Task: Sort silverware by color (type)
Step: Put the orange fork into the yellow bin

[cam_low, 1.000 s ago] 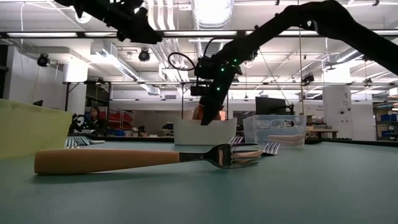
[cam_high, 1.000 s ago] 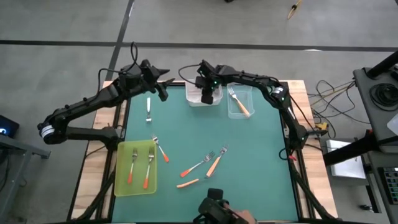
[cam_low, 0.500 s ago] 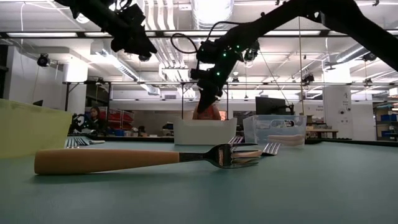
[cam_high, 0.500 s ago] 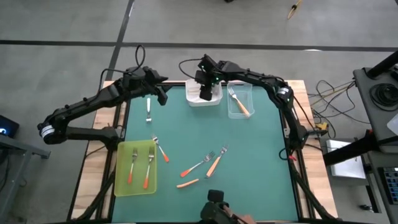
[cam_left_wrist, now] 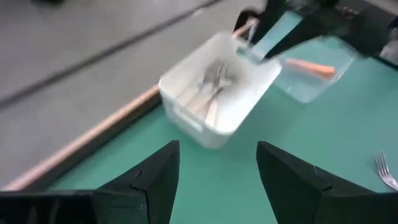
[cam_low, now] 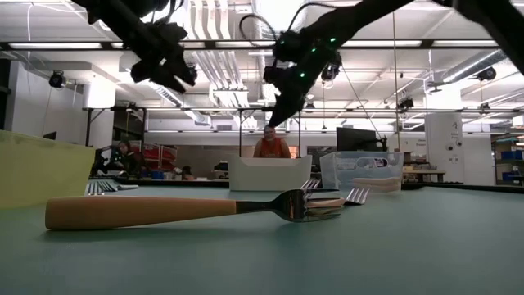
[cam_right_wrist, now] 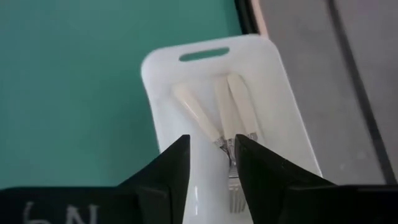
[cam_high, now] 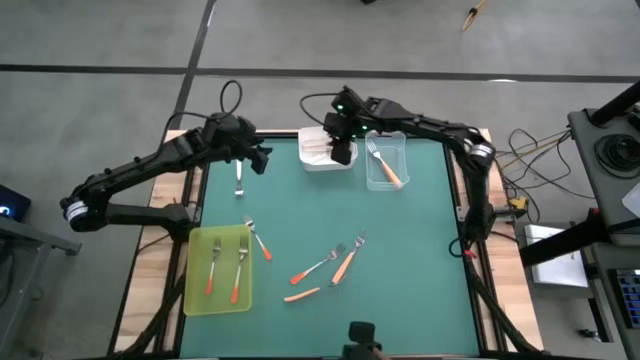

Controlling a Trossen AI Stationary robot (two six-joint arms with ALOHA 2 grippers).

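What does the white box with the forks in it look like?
The white tray is a small, deep rectangular tub that looks like plastic, with rounded corners and a slot handle at one end. It sits upright at the table's far edge, beside a clear tray. Three white-handled forks lie inside, close together. The right end effector hovers above it.

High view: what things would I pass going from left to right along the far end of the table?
Left gripper above a white-handled fork → white tray → right gripper → clear tray.
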